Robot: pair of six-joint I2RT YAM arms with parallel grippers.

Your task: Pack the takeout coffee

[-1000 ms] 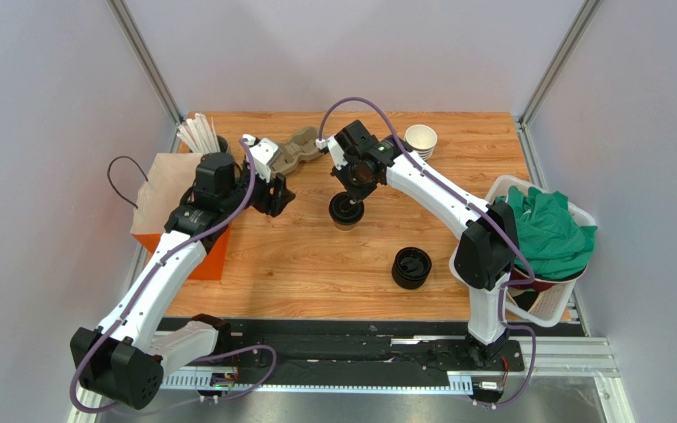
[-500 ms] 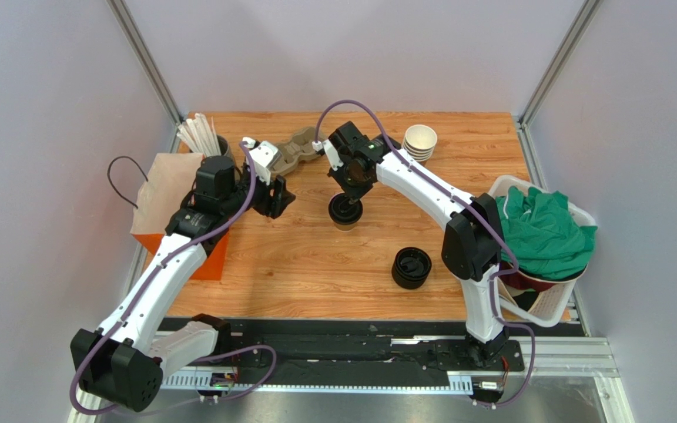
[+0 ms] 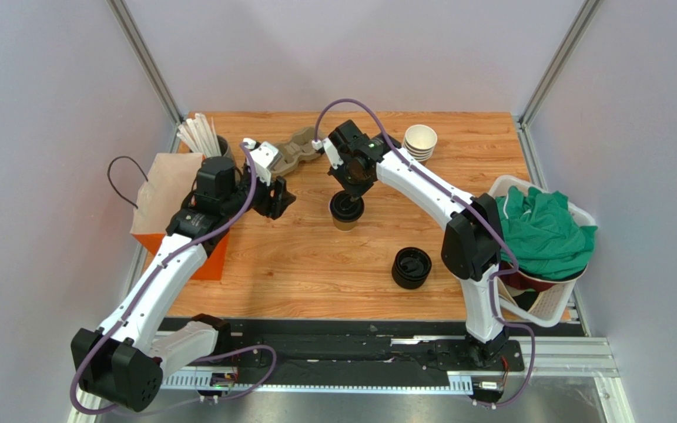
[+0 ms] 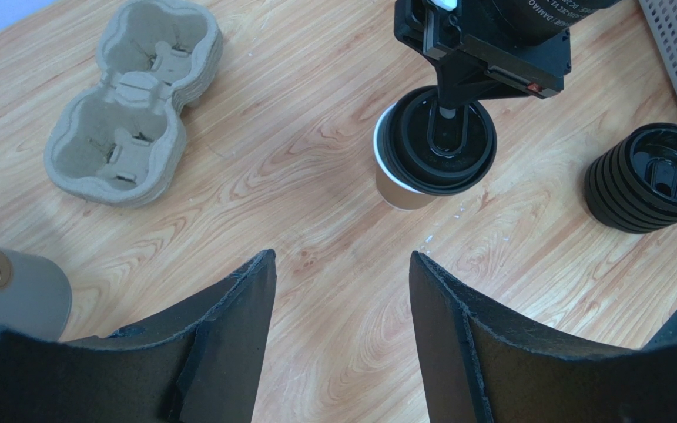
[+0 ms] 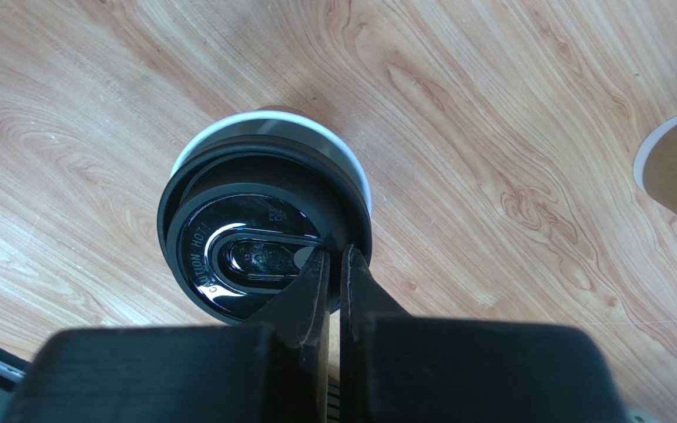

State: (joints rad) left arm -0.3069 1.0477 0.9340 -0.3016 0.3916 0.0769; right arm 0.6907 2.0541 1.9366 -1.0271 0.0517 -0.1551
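Takeout coffee (image 3: 346, 210) stands upright on the table (image 3: 315, 273), between the cardboard carrier (image 4: 134, 115) and the pile of lids (image 4: 655, 176). The right gripper (image 5: 335, 264), fingers pressed together and holding nothing, sits at the edge of the black lid (image 5: 245, 238). The left gripper (image 4: 340, 260) hangs nearby, spread and empty. We judge that an off-centre push could tip it or leave the lid askew, since a white crescent of rim shows on one side. We cannot tell whether the fingers touch the lid or whether it is fully seated.
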